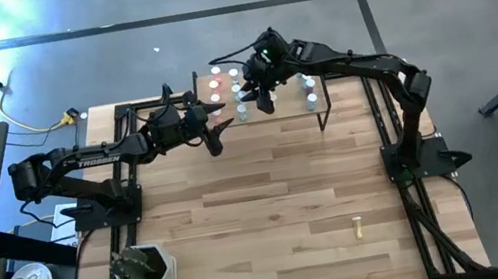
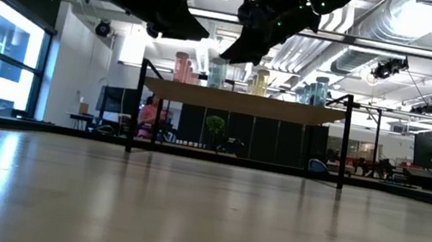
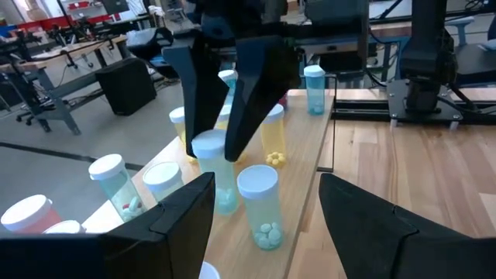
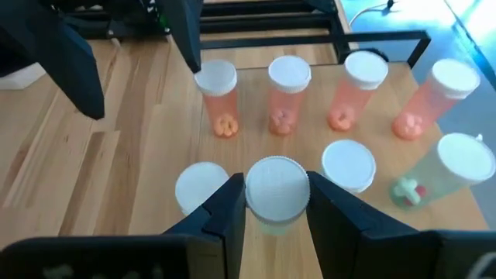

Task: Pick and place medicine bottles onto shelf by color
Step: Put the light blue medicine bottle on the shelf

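The shelf (image 1: 289,102) stands at the table's far edge and carries several upright medicine bottles: pink ones (image 4: 283,101) in a row, yellow ones (image 3: 273,136) and pale blue-green ones (image 3: 262,205). My right gripper (image 4: 277,194) hangs over the shelf's left half, shut on a pale blue-green bottle (image 3: 223,182) among the others. My left gripper (image 1: 215,135) hovers open just off the shelf's near left corner, facing the bottles with nothing between its fingers. One yellow bottle (image 1: 356,229) lies on its side on the table at the near right. My right gripper pinches the bottle's white cap (image 4: 277,186) between its two fingers, one on each side. The fingers (image 3: 252,85) slant down onto it from above. The bottle is upright below them, its base at the shelf board; whether it rests there I cannot tell.
Bottles stand close on both sides of the held one (image 4: 349,164) (image 4: 200,186). A white pot with a plant (image 1: 144,269) sits at the table's near left corner. The wide middle of the tabletop (image 1: 269,197) is bare wood.
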`<state>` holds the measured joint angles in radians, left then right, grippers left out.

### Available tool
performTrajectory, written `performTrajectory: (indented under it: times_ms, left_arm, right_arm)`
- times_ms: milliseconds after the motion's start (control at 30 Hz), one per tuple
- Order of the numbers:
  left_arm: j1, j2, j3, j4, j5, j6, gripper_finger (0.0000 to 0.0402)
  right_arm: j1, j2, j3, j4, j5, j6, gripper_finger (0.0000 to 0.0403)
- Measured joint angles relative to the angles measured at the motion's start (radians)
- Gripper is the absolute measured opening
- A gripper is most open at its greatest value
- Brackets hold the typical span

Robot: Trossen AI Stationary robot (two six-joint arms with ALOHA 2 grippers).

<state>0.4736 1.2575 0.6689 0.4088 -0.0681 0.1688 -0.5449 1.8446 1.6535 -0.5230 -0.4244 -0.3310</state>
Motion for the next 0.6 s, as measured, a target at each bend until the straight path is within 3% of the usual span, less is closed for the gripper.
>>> performTrajectory:
  times_ms: [600]
  left_arm:
    - [0.0,0.0,0.0,0.0,0.0,0.0,0.0223]
  right_arm:
    - [0.0,0.027,0.0,0.004,0.002,0.0,0.0104]
